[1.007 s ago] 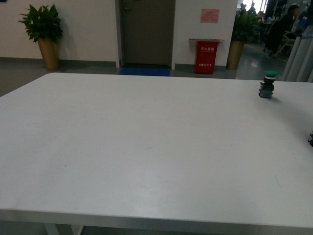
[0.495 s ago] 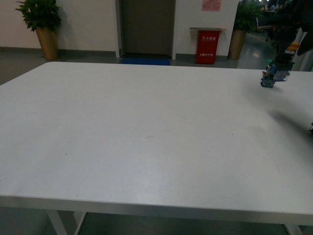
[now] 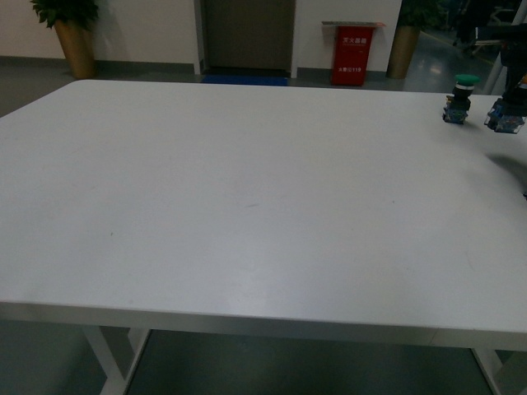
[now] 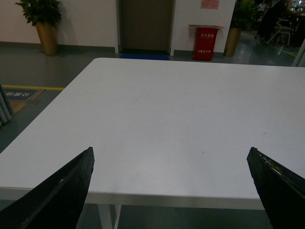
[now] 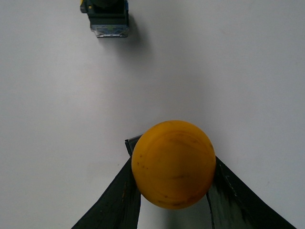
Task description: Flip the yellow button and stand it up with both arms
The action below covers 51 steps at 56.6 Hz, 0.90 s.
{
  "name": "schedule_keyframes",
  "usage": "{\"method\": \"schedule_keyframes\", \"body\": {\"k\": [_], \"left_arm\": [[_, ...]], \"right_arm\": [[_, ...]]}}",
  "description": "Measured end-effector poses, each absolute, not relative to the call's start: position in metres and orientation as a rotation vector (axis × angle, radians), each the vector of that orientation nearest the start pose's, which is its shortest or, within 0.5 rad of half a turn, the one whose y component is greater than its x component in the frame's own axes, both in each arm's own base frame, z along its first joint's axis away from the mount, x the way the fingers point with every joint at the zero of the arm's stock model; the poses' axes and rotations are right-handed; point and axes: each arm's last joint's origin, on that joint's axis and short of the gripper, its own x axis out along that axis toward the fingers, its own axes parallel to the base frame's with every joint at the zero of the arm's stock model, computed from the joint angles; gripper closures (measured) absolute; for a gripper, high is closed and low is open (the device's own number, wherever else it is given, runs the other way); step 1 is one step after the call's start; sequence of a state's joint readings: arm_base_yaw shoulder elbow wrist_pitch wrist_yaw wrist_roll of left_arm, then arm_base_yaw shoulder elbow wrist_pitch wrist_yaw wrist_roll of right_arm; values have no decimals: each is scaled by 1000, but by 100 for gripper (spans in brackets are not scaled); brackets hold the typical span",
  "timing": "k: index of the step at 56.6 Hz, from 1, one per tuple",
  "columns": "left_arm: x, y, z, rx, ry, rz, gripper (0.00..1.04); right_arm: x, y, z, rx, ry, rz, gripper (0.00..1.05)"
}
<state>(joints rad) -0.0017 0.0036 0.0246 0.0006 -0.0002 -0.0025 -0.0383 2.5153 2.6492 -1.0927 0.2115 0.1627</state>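
Observation:
In the right wrist view the yellow button's round orange-yellow cap (image 5: 173, 163) faces the camera, clamped between the two black fingers of my right gripper (image 5: 172, 153), above the white table (image 5: 57, 119). In the front view that button's blue-black block (image 3: 504, 120) hangs at the far right edge under the right gripper (image 3: 517, 97), which is mostly cut off by the frame. My left gripper (image 4: 170, 160) is open over the near table edge, its fingers (image 4: 59, 193) wide apart with nothing between them.
A green-capped button (image 3: 459, 97) stands upright at the table's far right, just left of the held one; its block (image 5: 109, 18) shows ahead of the right gripper. Beyond the table are a red bin (image 3: 352, 53), a door and potted plants (image 3: 70, 29).
The right gripper came into view with the yellow button near the green one, then moved right and lower, to the frame edge. The front camera's view has tilted downward.

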Motion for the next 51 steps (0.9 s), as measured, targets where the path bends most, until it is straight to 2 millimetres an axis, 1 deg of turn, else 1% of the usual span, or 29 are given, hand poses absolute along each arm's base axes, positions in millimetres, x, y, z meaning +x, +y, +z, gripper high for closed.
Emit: {"method": "schedule_keyframes", "body": {"k": [4, 9, 23, 48, 50, 51], "left_arm": [[96, 0, 172, -3, -22, -1, 6], [96, 0, 172, -3, -22, -2, 6], [96, 0, 172, -3, -22, -2, 6], [96, 0, 172, -3, -22, -2, 6], [96, 0, 172, -3, -22, -2, 6], [96, 0, 172, -3, -22, -2, 6]], "right_arm": [[526, -30, 268, 73, 930, -312, 71], [527, -30, 266, 75, 923, -311, 71], [534, -25, 236, 52, 950, -305, 72], [528, -21, 234, 63, 962, -296, 72], [528, -20, 234, 62, 960, -294, 69], [528, -19, 234, 64, 957, -291, 65]]}}
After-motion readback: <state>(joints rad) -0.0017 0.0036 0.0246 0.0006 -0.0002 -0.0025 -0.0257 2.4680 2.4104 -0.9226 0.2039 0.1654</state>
